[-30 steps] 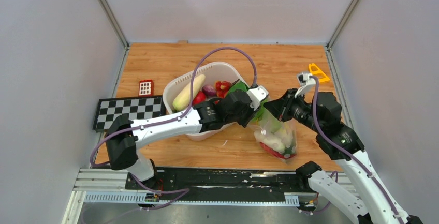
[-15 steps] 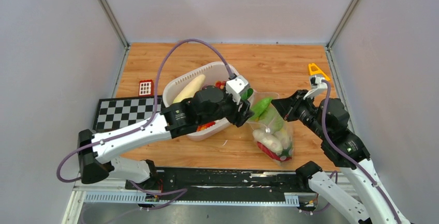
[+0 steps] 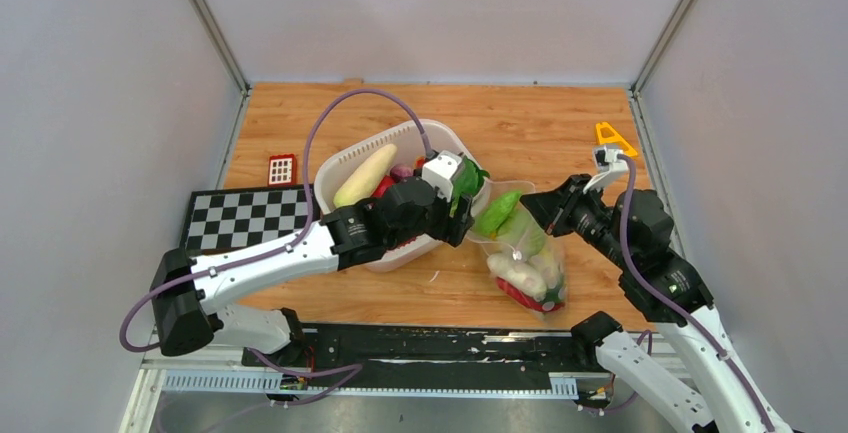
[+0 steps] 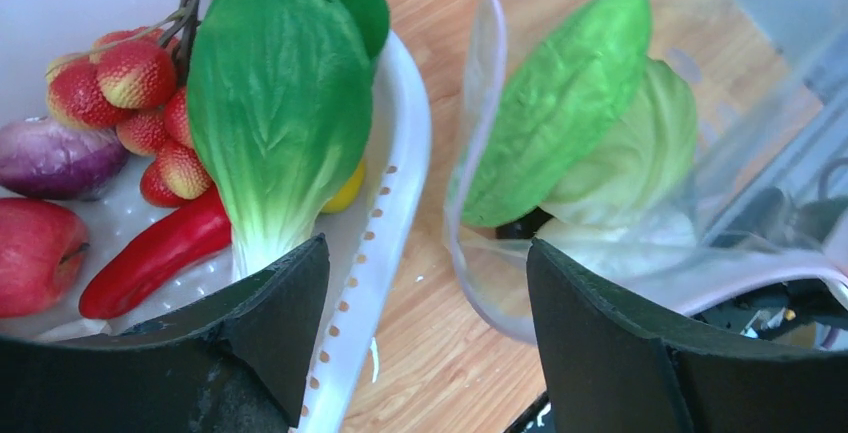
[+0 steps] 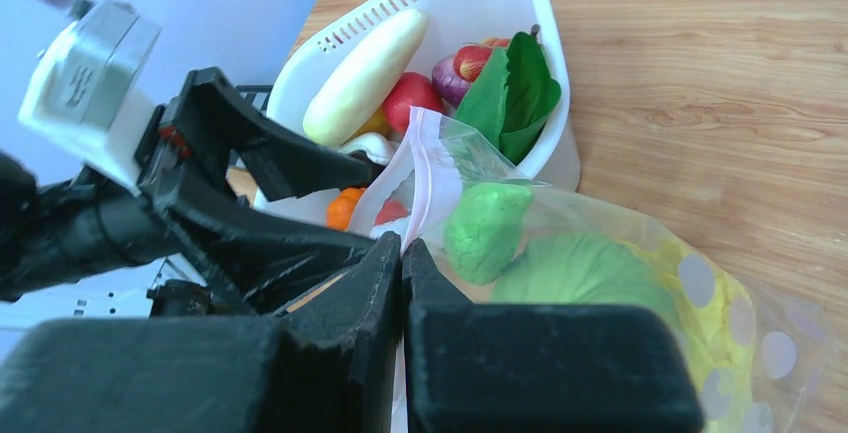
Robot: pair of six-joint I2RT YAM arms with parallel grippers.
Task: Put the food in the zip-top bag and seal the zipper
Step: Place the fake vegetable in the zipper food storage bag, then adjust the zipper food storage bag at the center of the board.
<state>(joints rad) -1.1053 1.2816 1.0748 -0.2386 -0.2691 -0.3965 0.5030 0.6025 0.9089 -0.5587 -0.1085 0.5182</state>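
Note:
The zip-top bag (image 3: 522,258) stands on the wood, its mouth held up. My right gripper (image 5: 403,243) is shut on the bag's rim at the pink zipper (image 5: 425,178). Inside the bag lie a green leafy piece (image 4: 560,103), a pale cabbage (image 5: 585,273) and white and red pieces (image 3: 520,278). My left gripper (image 4: 428,253) is open and empty, hovering over the gap between the bag mouth and the white tub (image 4: 410,143). More food is in the tub: a white radish (image 3: 365,175), a leafy green (image 4: 280,103), a red chili (image 4: 150,258) and a purple piece (image 4: 50,158).
A checkerboard mat (image 3: 245,215) lies left of the tub, with a small red grid block (image 3: 282,168) behind it. A yellow triangular clip (image 3: 612,137) sits at the far right. Grey walls close in on three sides.
My left gripper opened, leaving the green leafy piece in the bag, and drew back left toward the tub. The right gripper stayed shut on the bag's rim, shifting it slightly right.

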